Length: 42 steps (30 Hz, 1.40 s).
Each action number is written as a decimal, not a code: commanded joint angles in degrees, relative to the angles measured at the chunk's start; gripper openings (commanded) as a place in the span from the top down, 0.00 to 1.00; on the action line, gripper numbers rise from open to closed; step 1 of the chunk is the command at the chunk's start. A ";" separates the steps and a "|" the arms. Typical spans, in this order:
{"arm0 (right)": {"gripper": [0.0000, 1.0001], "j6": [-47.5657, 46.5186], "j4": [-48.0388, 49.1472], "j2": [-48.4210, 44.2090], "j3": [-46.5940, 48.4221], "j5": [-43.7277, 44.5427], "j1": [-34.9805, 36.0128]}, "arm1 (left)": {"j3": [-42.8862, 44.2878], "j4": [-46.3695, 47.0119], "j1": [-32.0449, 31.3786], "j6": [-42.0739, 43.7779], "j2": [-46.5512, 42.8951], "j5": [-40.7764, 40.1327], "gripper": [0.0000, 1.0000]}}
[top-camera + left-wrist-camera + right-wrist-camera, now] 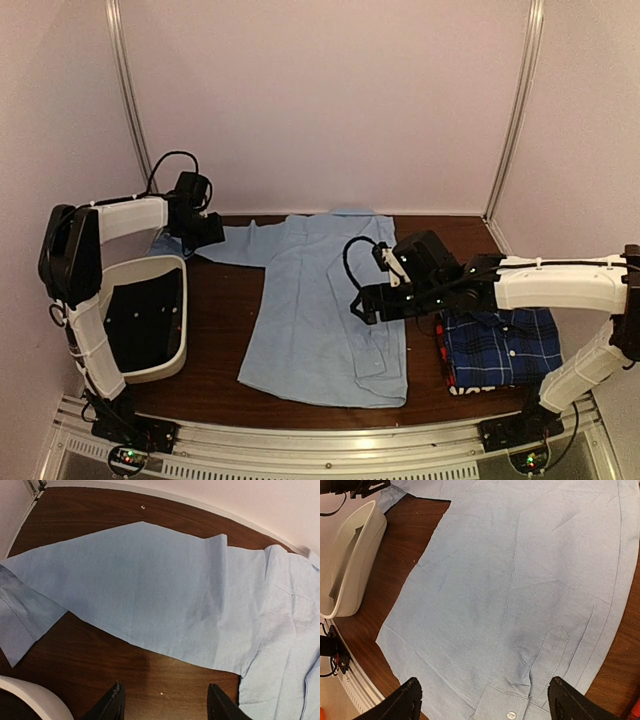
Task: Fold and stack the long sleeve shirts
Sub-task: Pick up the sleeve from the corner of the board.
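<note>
A light blue long sleeve shirt lies spread flat mid-table. One sleeve stretches out to the left, and the other is folded over the body with its buttoned cuff near the hem. At the right a folded blue-and-navy plaid shirt rests on a red and black one. My left gripper is open over bare wood just beside the stretched sleeve, holding nothing. Over the shirt's right side hangs my right gripper, wide open and empty above the cuff.
A white bin with a black buttoned shirt in it stands at the left, close under the left arm; its rim shows beside the left fingers. Walls close the back and sides. A metal rail runs along the near edge.
</note>
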 commanded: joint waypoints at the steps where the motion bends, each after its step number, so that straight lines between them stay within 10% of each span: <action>1: 0.12 -0.56 1.23 -2.25 1.31 1.82 -0.48 | 6.21 -0.74 2.72 3.16 4.81 -1.28 0.43; 19: 0.11 0.22 3.88 -4.73 -0.36 2.17 -0.76 | 14.93 -3.52 12.89 1.53 14.21 -2.51 0.43; 42: 0.11 2.02 6.76 -6.13 -2.84 0.94 -0.75 | 12.10 8.09 21.02 -21.44 14.68 5.82 0.42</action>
